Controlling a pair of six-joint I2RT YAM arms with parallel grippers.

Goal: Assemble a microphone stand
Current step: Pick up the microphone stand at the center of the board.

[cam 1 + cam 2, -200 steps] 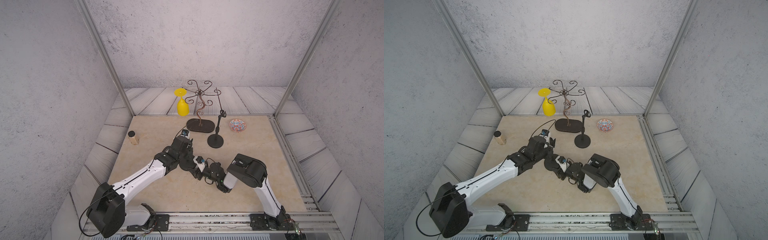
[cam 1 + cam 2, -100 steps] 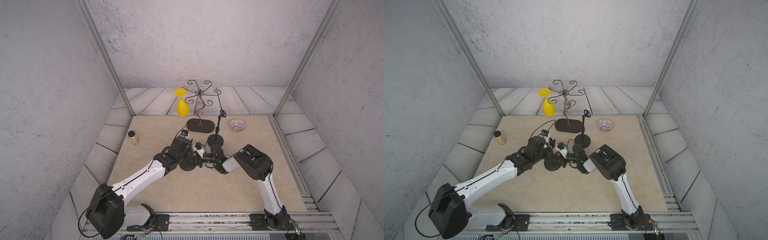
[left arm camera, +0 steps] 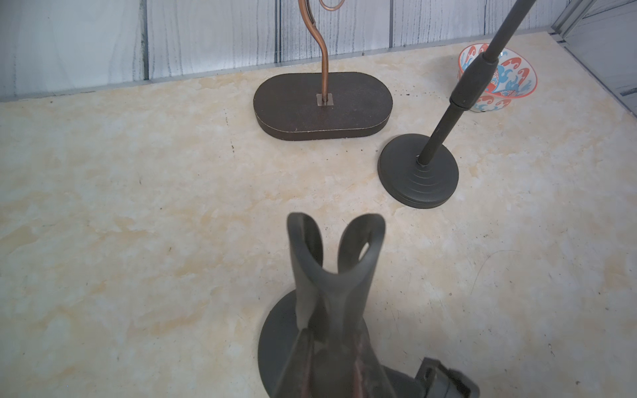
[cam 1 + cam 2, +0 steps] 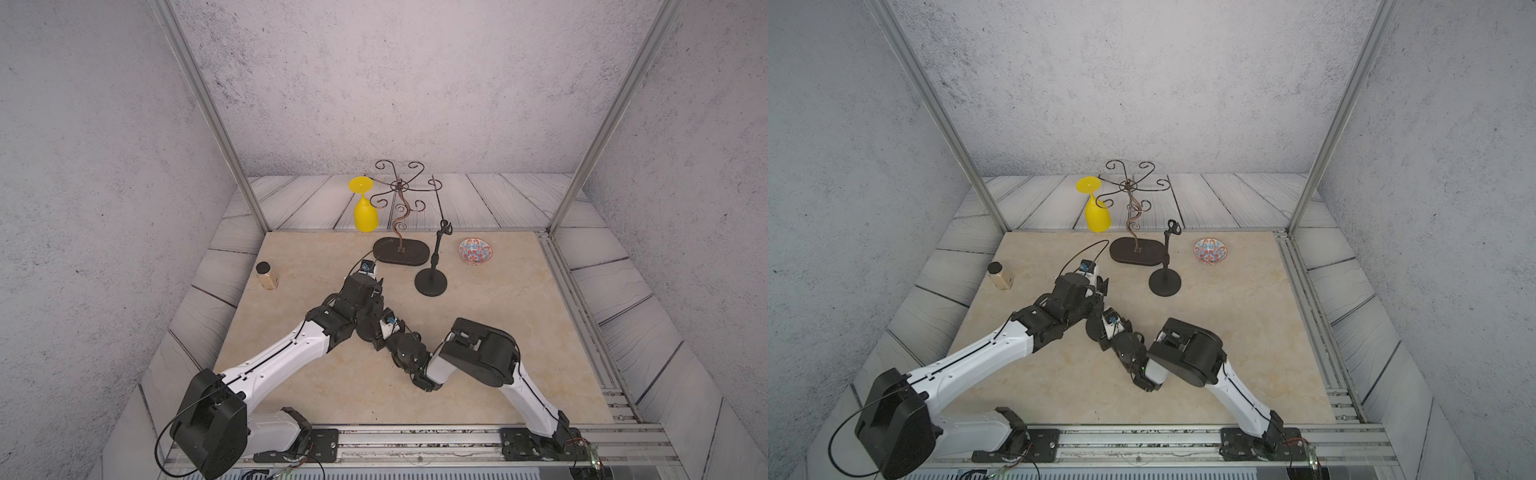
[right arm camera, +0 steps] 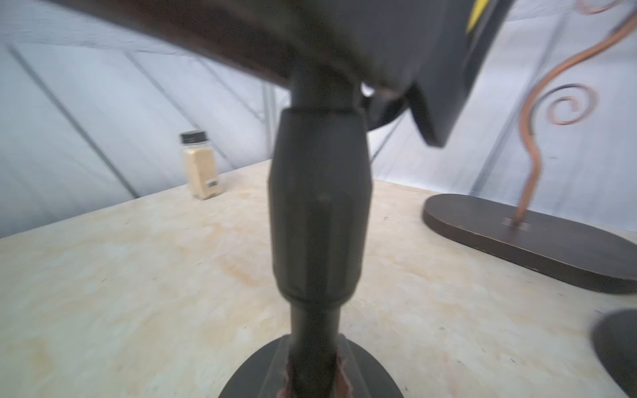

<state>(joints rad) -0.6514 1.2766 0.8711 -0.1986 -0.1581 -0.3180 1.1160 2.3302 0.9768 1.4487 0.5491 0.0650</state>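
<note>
Starting in a top view, the microphone stand [image 4: 366, 333] is found mid-table; left wrist, its rigid clip [image 3: 331, 275] is clamped in the closed left gripper [image 3: 331, 351]; right wrist, the stiff, likely slick pole [image 5: 319, 206] is pinched low by the closed right gripper [image 5: 313, 374].

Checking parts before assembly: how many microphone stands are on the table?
2. The free microphone stand is near the patterned bowl; the held microphone stand is mid-table, pole in the right gripper, clip in the left gripper. None seems hidden.
</note>
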